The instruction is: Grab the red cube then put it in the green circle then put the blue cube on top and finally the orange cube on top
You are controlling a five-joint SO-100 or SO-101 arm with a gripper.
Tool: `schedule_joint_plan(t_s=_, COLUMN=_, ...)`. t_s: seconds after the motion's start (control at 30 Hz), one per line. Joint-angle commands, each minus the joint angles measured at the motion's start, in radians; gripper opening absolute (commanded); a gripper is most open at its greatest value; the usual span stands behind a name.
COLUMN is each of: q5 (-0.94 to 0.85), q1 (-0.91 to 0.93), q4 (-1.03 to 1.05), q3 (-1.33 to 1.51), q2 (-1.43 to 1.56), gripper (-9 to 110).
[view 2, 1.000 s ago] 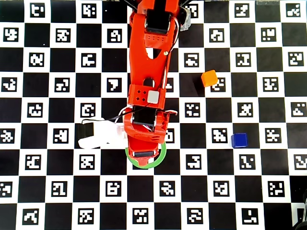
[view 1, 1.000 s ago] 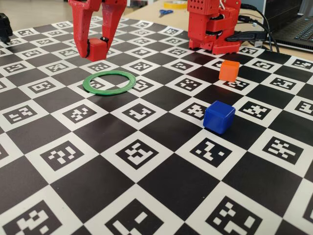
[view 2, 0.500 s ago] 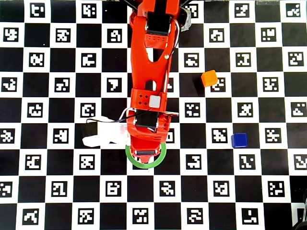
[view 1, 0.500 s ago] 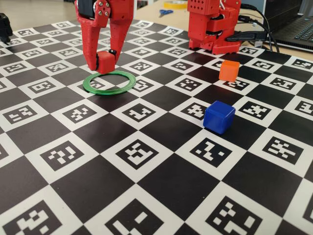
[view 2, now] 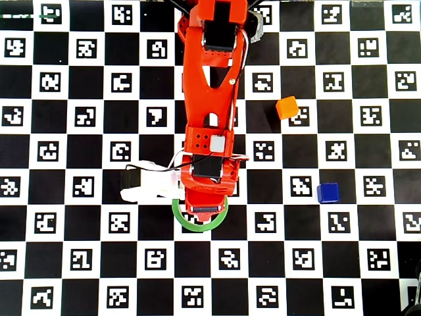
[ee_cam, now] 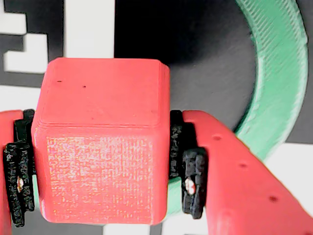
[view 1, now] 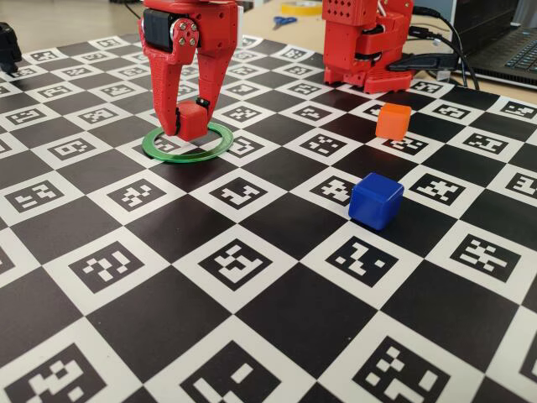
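Checkerboard marker mat [view 1: 168,227] covering perhaps a wooden table [view 1: 67,21].

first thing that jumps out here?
The red arm's end effector is shut on the red cube over the green circle. The wrist view fills with that cube between the pads. In the fixed view, the orange cube and blue cube sit loose at right.

place: lab/office | cues: marker-printed checkerboard mat [view 1: 252,252], laptop [view 1: 512,42], cables [view 1: 436,59], scissors [view 1: 284,21]
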Motion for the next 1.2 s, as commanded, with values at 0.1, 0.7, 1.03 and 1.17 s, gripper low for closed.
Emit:
schedule_joint_plan(t_s=0.1, q5=0.005, q1=0.003, q4=-0.017, q3=-0.011, q2=0.018, gripper=6)
schedule_joint_plan(t_s=0.7, q5=0.011, q1=0.006, q4=-0.009, q3=-0.025, q2=0.005, gripper=6)
schedule_joint_plan(t_s=1.03, q5=0.021, q1=0.008, q4=0.0, q3=-0.037, q2=-0.003, gripper=6)
schedule_joint_plan(t_s=1.17, q5=0.041, q1=0.015, q4=0.003, q3=-0.043, q2=-0.003, gripper=15)
